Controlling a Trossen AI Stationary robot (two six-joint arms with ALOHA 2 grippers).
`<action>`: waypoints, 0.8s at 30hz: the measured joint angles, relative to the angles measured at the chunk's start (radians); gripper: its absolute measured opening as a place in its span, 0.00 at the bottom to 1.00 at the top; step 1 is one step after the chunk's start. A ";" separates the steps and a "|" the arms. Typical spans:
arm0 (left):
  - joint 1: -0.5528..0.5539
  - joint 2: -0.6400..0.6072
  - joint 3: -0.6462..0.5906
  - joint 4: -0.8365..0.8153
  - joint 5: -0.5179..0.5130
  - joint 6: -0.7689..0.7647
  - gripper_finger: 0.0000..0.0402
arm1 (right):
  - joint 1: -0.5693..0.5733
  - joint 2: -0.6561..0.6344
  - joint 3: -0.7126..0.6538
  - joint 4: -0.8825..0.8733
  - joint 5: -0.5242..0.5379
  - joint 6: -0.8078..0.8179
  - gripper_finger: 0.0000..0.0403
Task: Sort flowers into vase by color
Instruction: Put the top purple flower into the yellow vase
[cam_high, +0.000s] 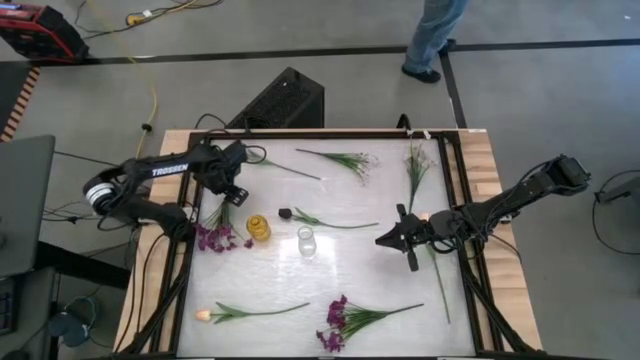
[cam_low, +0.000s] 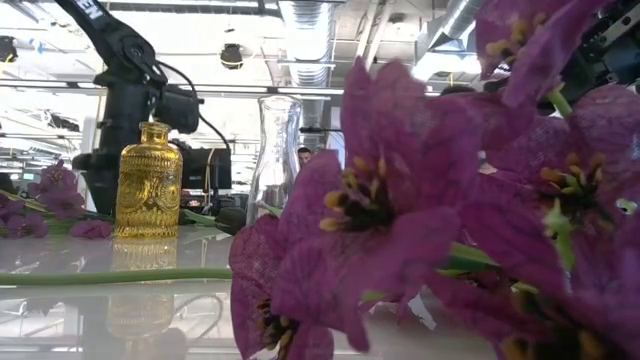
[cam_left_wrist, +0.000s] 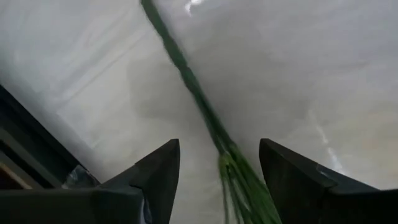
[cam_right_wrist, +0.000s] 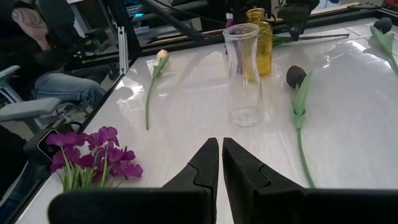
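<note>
My left gripper (cam_high: 229, 192) points down near the table's left edge, open. Its fingers stand on either side of a green stem (cam_left_wrist: 198, 99) without touching it. That stem belongs to the purple flowers (cam_high: 214, 238) lying beside the yellow vase (cam_high: 258, 228). The clear vase (cam_high: 306, 241) stands mid-table. My right gripper (cam_high: 383, 239) hovers right of it, shut and empty (cam_right_wrist: 221, 155). On the table lie a dark-bud flower (cam_high: 286, 213), white sprigs (cam_high: 352, 160), an orange tulip (cam_high: 205, 315) and another purple cluster (cam_high: 334, 326).
A second white sprig (cam_high: 415, 162) lies at the far right, and a long stem (cam_high: 438, 280) runs under my right arm. A black frame (cam_high: 462, 180) borders the white table. The near purple cluster (cam_low: 400, 200) fills the low view. A person (cam_high: 435, 35) stands beyond the far edge.
</note>
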 joint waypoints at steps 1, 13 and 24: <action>0.000 0.012 0.000 0.001 -0.009 0.000 0.52 | 0.000 0.000 0.000 0.001 0.000 0.000 0.13; -0.002 0.118 0.005 0.013 0.038 0.034 0.33 | 0.000 0.000 0.000 0.005 0.002 -0.001 0.13; -0.001 -0.034 0.089 -0.086 -0.049 0.049 0.04 | -0.002 0.000 0.000 0.012 0.002 0.000 0.13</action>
